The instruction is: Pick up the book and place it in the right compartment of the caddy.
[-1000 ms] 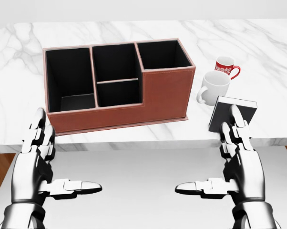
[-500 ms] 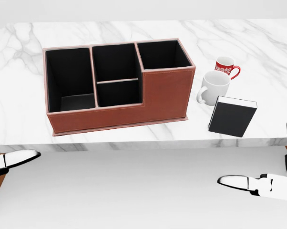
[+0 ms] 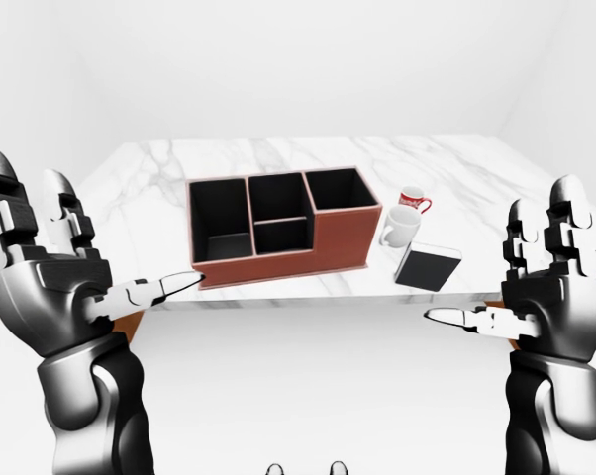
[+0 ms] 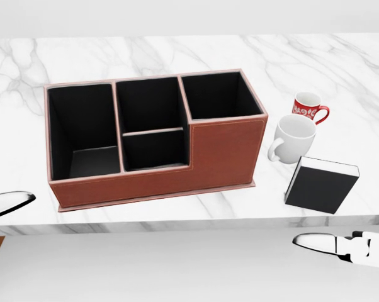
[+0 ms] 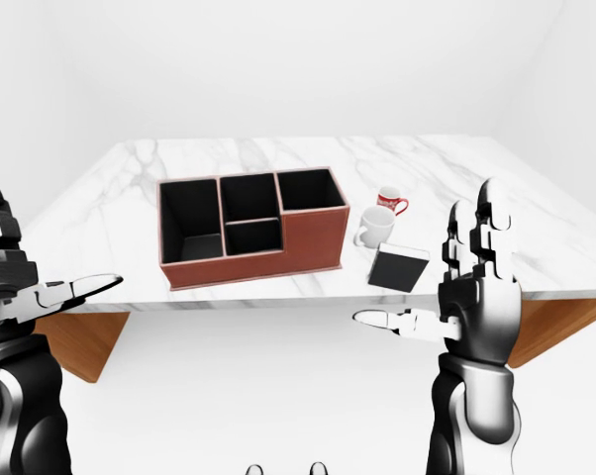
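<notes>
The black book (image 4: 318, 185) with white page edges lies on the marble table (image 4: 177, 50), right of the brown caddy (image 4: 224, 154). The caddy's right compartment (image 4: 218, 94) is empty and dark inside. My left hand (image 3: 100, 247) is open, raised at the left of the left-eye view, short of the table edge. My right hand (image 3: 511, 262) is open, raised at the right, below and to the right of the book and apart from it. In the head view only thumb tips show at the lower corners.
A white mug (image 4: 296, 135) stands just above the book in the head view, and a red mug (image 4: 308, 106) stands beyond it. Both are close to the caddy's right end. The table's near edge (image 4: 177, 223) runs across the lower head view.
Both hands have spread outward and mostly left the head view. The whole picture has shifted: the caddy and book now look larger and lower, so the camera has moved closer.
</notes>
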Available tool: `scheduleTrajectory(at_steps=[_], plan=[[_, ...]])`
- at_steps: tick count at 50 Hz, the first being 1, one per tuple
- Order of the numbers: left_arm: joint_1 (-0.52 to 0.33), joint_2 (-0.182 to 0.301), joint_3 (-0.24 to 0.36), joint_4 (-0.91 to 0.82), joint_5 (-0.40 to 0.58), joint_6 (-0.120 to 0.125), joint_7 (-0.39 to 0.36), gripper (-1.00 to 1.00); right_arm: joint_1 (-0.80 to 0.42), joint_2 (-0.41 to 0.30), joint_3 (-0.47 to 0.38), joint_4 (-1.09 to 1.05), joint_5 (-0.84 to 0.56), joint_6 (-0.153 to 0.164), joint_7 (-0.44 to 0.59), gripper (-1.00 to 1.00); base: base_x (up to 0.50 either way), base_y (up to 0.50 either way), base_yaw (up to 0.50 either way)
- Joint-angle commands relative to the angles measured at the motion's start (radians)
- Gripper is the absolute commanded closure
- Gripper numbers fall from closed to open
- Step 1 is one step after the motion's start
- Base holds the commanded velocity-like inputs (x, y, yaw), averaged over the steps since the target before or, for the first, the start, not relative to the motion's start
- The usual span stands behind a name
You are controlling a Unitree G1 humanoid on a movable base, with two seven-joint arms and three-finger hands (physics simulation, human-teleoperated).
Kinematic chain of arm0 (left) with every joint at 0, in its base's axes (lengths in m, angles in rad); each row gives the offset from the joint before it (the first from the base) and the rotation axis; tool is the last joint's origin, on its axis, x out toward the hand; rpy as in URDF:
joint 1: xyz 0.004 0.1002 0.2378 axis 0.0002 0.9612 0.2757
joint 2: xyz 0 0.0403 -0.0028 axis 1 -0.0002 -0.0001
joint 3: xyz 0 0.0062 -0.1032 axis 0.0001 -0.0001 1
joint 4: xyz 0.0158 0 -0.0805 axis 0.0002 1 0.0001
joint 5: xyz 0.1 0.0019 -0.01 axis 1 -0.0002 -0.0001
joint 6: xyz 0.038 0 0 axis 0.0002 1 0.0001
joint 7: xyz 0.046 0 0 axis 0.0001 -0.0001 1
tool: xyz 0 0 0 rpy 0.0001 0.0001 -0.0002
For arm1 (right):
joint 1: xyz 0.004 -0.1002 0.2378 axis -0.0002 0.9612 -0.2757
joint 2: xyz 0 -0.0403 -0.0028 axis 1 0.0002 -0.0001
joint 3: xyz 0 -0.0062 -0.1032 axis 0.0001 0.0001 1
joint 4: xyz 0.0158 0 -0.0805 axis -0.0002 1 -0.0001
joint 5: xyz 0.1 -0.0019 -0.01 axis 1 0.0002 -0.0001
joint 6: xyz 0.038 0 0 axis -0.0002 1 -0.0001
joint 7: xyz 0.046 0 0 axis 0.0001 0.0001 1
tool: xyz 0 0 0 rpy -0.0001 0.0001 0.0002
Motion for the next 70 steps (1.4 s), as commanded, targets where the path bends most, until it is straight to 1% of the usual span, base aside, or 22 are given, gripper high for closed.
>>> scheduleTrajectory(at_steps=[1,6,11,17,25,42,43,53,57,59,60,63,64,66,68,69,70], plan=[[-0.002,0.002,0.005,-0.005,-0.01,0.0,0.009,-1.0,0.001,0.002,-0.002,0.004,0.004,0.0,0.006,-1.0,0.37,0.0,0.0],[-0.003,0.004,0.006,0.001,-0.01,0.0,0.009,-1.0,0.0,-0.001,-0.012,0.015,0.015,0.0,0.007,-1.0,0.37,0.0,0.0],[-0.002,0.004,0.004,0.0,-0.007,0.0,0.01,-1.0,0.002,-0.001,-0.007,-0.003,0.014,0.0,0.006,-1.0,0.37,0.0,0.0],[0.005,0.001,0.004,0.006,-0.002,0.0,0.006,-1.0,0.008,0.003,-0.006,0.028,0.009,0.0,0.012,-1.0,0.37,0.0,0.0],[0.006,0.001,0.004,0.014,0.0,0.0,0.006,-1.0,0.012,0.006,0.024,0.02,-0.026,0.0,0.013,-1.0,0.37,0.0,0.0],[0.006,0.001,0.01,0.012,-0.001,0.0,0.006,-1.0,0.014,0.007,0.021,0.028,-0.026,0.0,0.017,-1.0,0.37,0.0,0.0],[0.005,0.003,0.011,0.013,-0.003,0.0,0.006,-1.0,0.014,0.011,0.014,0.021,-0.01,0.0,0.016,-1.0,0.38,0.0,0.0],[0.006,0.002,0.013,0.013,-0.004,0.0,0.007,-1.0,0.014,0.005,0.022,0.004,-0.029,0.0,0.02,-1.0,0.0,0.0,0.0],[0.006,0.002,0.011,0.013,-0.001,0.0,0.008,-1.0,0.015,-0.007,0.026,-0.068,-0.054,0.0,0.034,-1.0,0.0,0.0,0.0],[0.006,0.003,0.013,0.011,-0.003,0.0,0.008,-1.0,0.028,-0.019,0.044,-0.13,-0.098,0.0,0.062,-1.0,0.0,0.0,0.0],[0.006,0.003,0.013,0.011,-0.003,0.0,0.008,-1.0,0.026,-0.014,0.042,-0.134,-0.104,0.0,0.07,-1.0,0.0,0.0,0.0],[0.008,0.001,0.011,0.022,0.0,0.0,0.006,-1.0,0.032,-0.043,0.045,-0.261,-0.2,0.0,0.151,-1.0,0.0,0.0,0.0],[0.008,0.002,0.013,0.022,0.0,0.0,0.006,-1.0,0.019,-0.061,0.033,-0.306,-0.218,0.0,0.187,-1.0,0.0,0.0,0.0],[0.006,0.005,0.02,0.023,-0.005,0.0,0.006,-1.0,0.021,-0.079,0.047,-0.321,-0.29,0.0,0.247,-1.0,0.0,0.0,0.0],[0.006,0.006,0.023,0.022,-0.008,0.0,0.007,-1.0,0.03,-0.054,0.058,-0.322,-0.392,0.0,0.339,-1.0,0.0,0.0,0.0],[0.006,0.006,0.023,0.02,-0.007,0.0,0.009,-1.0,0.035,-0.029,0.068,-0.323,-0.485,0.0,0.41,-1.0,0.0,0.0,0.0],[0.006,0.006,0.021,0.019,-0.005,0.0,0.009,-1.0,0.049,0.011,0.079,-0.323,-0.624,0.0,0.506,-1.0,0.0,0.0,0.0]])
